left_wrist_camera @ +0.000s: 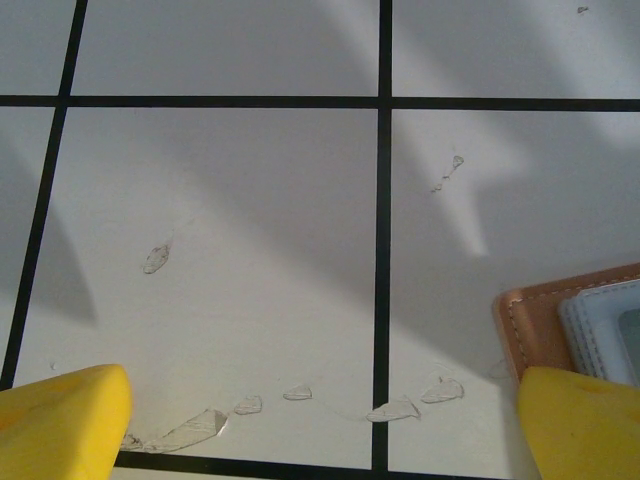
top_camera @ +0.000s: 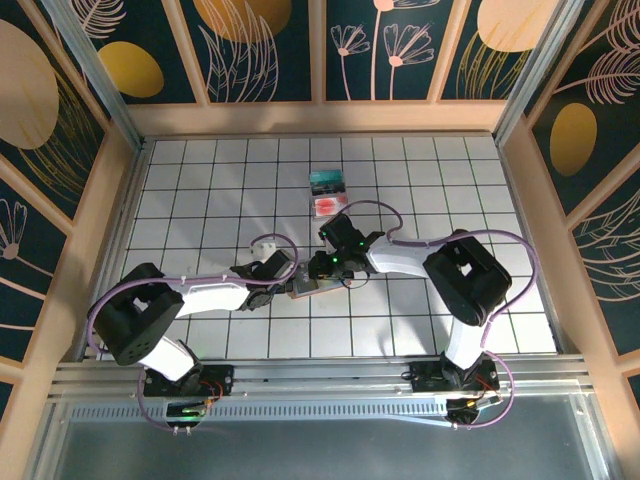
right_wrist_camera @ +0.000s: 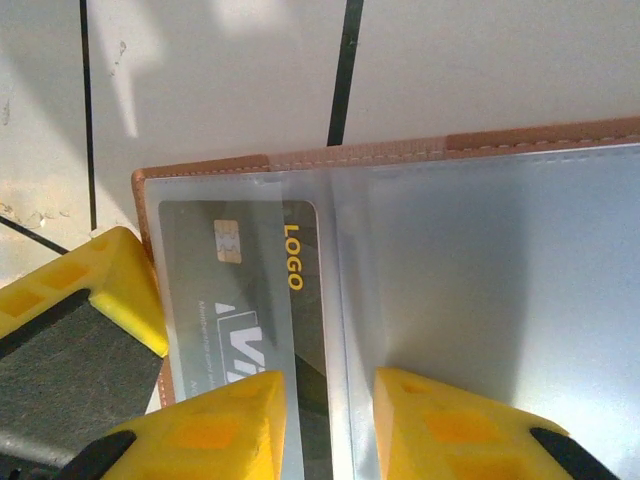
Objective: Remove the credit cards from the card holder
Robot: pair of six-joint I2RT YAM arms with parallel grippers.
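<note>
The card holder (right_wrist_camera: pixel 400 150) lies open and flat on the tabletop (left_wrist_camera: pixel 220 200) between the two arms. Inside it, a dark card (right_wrist_camera: pixel 240 300) with a yellow logo sits under a clear sleeve (right_wrist_camera: pixel 480 280). A teal card (top_camera: pixel 327 181) and a pink card (top_camera: pixel 328 206) lie on the tiles farther back, well apart from the holder.

Your right jaws stand a little apart over the dark card's near end, with the card and the sleeve's edge in the gap. You cannot tell from these views whether they are pinching anything. Your left jaws are spread wide and hold nothing, with one yellow finger (left_wrist_camera: pixel 580 420) at the holder's leather corner.

Expect the card to be light, thin, stiff and slick, so it will probably slip from a loose pinch but will not crush. Take it flat-faced between the jaws on the strip by the logo, where it shows clearest, and draw it out along its own plane rather than lifting it.

The holder looks soft and light, so it will likely ride along unless that left finger pins its corner. Make sure you are not catching the sleeve film together with the card.
</note>
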